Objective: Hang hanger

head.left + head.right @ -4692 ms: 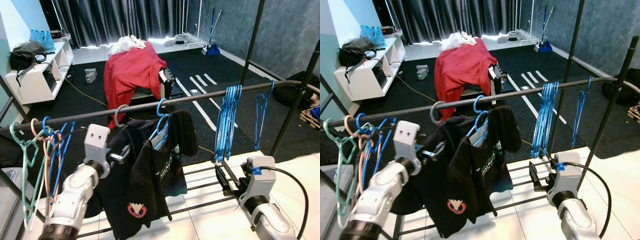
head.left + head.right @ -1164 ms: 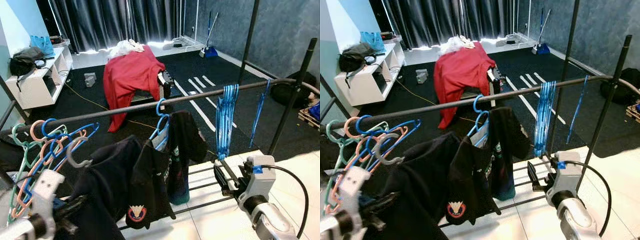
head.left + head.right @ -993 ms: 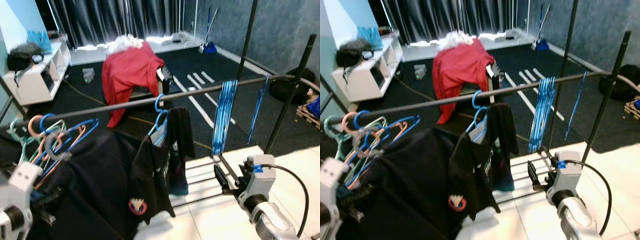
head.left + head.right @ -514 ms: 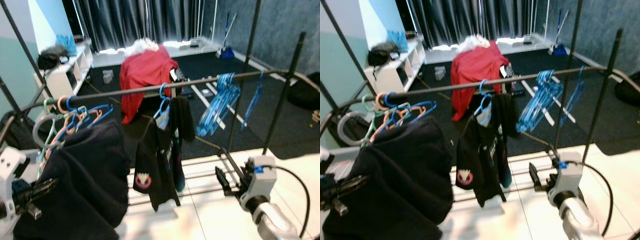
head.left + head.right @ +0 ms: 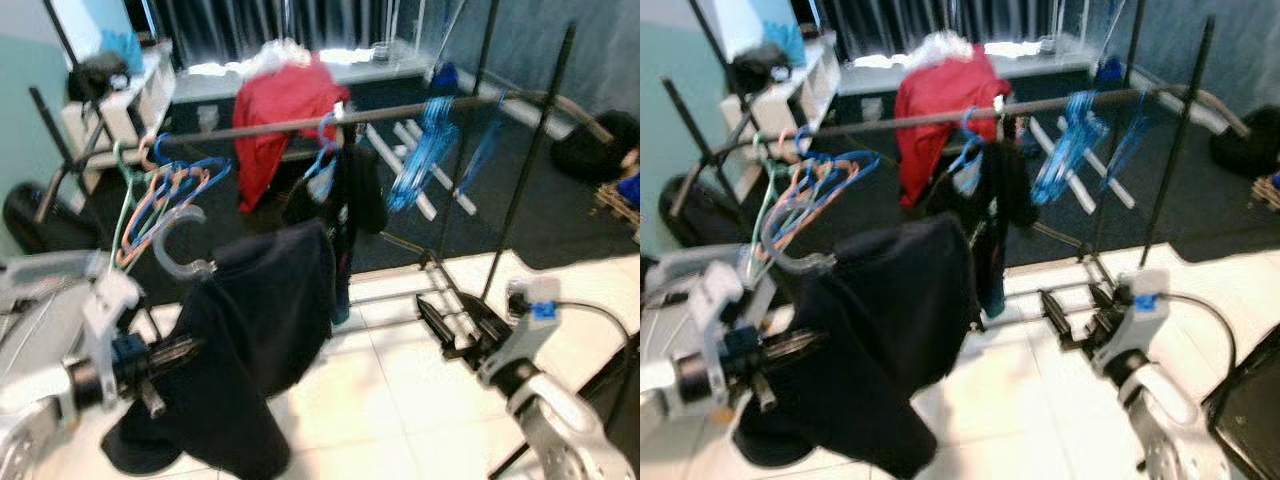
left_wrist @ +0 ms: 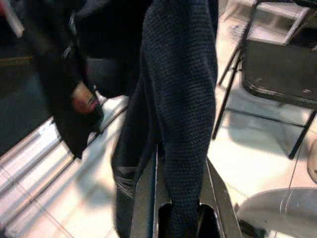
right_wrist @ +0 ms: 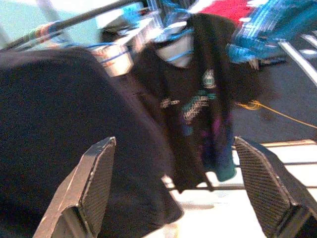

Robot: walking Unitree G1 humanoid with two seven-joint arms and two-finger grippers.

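Two floors meet: white tiles (image 5: 390,390) under left fingers (image 6: 148,198) clamping dark sweater (image 5: 260,330), right fingers (image 7: 94,183) apart.

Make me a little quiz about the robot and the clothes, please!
1. True or false: the left gripper holds a dark garment on a grey hanger.
2. Which garment hangs from the rail on a blue hanger?
A. a red one
B. a black T-shirt
C. a white one
3. Fill in: the right gripper has its fingers ____, with nothing between them.

Key
1. True; the hook is off the rail.
2. B
3. open
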